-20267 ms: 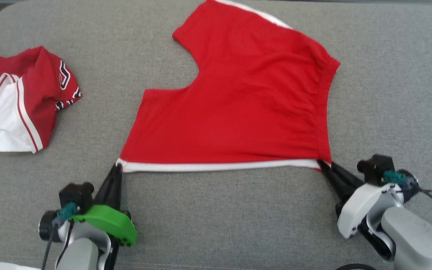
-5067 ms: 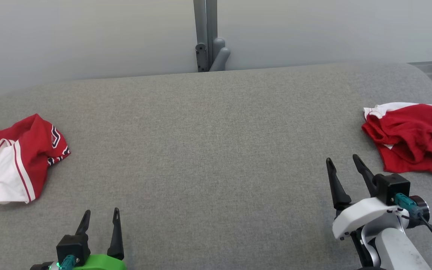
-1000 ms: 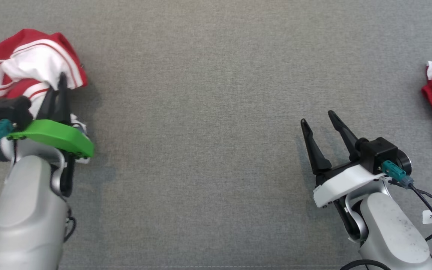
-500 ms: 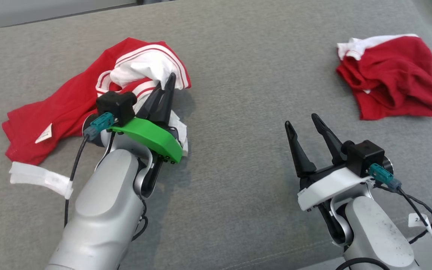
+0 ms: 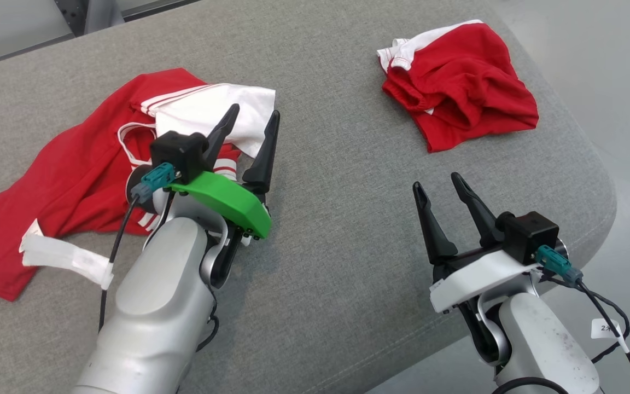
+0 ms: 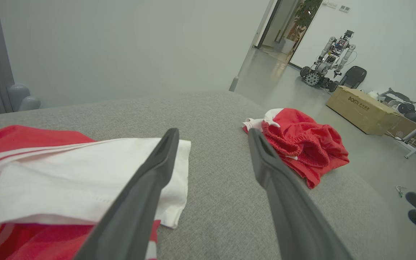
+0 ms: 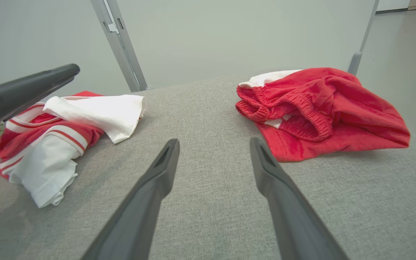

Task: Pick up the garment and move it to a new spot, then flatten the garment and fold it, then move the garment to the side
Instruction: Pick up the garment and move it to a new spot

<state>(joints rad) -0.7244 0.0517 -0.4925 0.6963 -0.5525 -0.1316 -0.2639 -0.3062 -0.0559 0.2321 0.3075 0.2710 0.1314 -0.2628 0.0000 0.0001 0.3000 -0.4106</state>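
On the head camera my left arm covers the 5 o'clock part of the red-and-white garment, so I cannot tell how the cloth lies beneath it. The garment's 9 o'clock end runs off the picture. On the left wrist camera it is cut off from 7 to 9 o'clock. The print on the cable tag and the cardboard box is too small to read.

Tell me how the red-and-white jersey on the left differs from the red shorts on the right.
The jersey shows large white panels with red stripes; the shorts are almost all red, white at one edge. The jersey sprawls wide; the shorts sit bunched in a compact heap. The jersey lies by the open left gripper; the shorts lie apart from it. Both lie crumpled on the grey cushion.
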